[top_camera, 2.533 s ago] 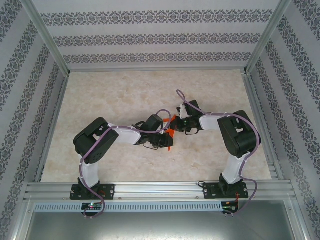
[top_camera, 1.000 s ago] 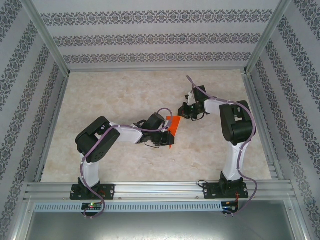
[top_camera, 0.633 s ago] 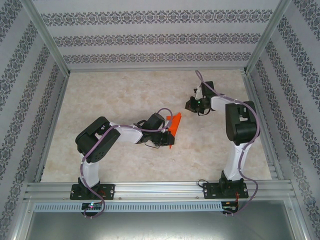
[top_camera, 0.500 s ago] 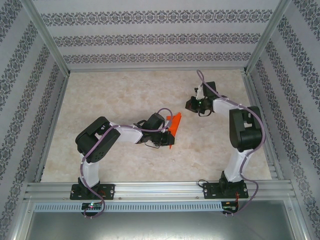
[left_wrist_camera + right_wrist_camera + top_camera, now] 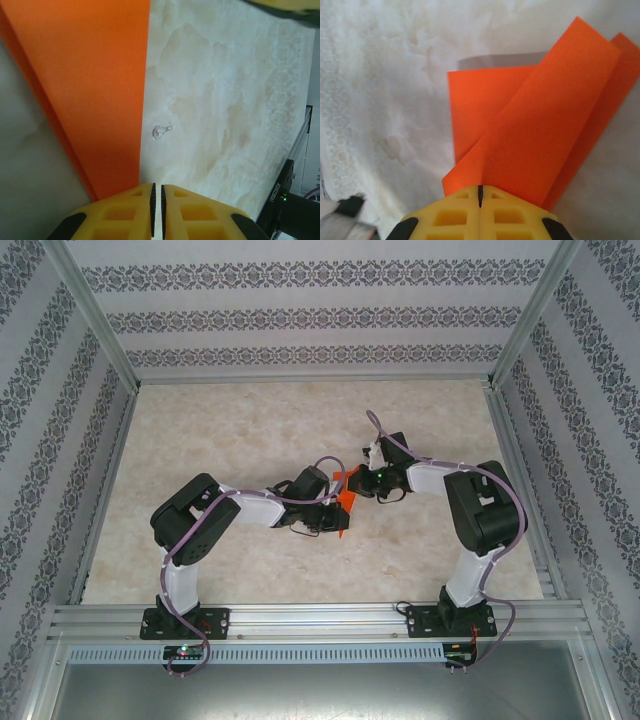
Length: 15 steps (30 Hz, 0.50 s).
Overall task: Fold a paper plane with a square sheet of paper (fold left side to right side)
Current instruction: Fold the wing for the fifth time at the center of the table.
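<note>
The orange sheet of paper [image 5: 345, 490], partly folded, lies mid-table between my two grippers. My left gripper [image 5: 336, 510] sits at its left side. In the left wrist view the paper [image 5: 95, 100] runs under the left fingertip, and the gripper [image 5: 157, 187] shows a narrow gap with nothing in it. My right gripper [image 5: 363, 480] meets the paper from the right. Its jaws [image 5: 480, 189] are shut, with the tips at the near edge of a raised flap [image 5: 540, 135] that slants over a flat layer [image 5: 470, 100]. I cannot tell whether the flap is pinched.
The marbled table top [image 5: 250, 430] is open to the back and left. Patterned walls and aluminium posts enclose it, and a metal rail [image 5: 320, 618] runs along the near edge. A small clear speck [image 5: 161, 132] lies on the table beside the paper.
The right gripper swung off to the back right, away from the paper, then came back to its right edge. The left arm stayed put at the paper.
</note>
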Each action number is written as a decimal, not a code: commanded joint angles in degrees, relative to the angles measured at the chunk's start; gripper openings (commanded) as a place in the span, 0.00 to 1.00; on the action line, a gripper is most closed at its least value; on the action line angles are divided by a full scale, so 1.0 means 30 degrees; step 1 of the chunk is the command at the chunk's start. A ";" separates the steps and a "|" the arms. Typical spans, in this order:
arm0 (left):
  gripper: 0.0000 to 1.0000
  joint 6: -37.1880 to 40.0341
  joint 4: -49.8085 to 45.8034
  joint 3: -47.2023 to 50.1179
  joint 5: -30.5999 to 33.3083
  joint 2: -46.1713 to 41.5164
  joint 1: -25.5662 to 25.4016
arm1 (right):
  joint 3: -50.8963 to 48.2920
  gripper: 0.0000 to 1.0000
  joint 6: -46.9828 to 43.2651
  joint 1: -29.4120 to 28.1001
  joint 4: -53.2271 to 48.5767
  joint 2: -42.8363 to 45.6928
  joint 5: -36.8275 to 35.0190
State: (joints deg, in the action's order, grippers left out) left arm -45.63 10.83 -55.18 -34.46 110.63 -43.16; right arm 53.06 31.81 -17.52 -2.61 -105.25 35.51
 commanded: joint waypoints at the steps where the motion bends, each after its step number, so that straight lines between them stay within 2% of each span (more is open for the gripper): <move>1: 0.17 0.0344 -0.1270 0.0740 0.0127 -0.0597 -0.0409 | 0.0269 0.00 0.0246 -0.0240 0.0016 -0.0805 -0.0126; 9: 0.24 0.0204 -0.1647 0.0414 0.0150 -0.2433 -0.0410 | 0.0659 0.00 -0.0606 -0.0231 -0.1888 -0.1214 -0.1288; 15: 0.24 -0.0532 -0.0825 0.0752 -0.0778 -0.1848 -0.0409 | 0.0787 0.00 -0.0849 -0.0256 -0.2237 -0.1215 -0.1585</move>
State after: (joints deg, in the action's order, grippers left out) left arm -45.71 8.10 -54.11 -34.72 104.44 -43.55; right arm 55.05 31.09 -17.80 -5.58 -107.37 34.79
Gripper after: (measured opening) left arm 0.236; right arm 0.053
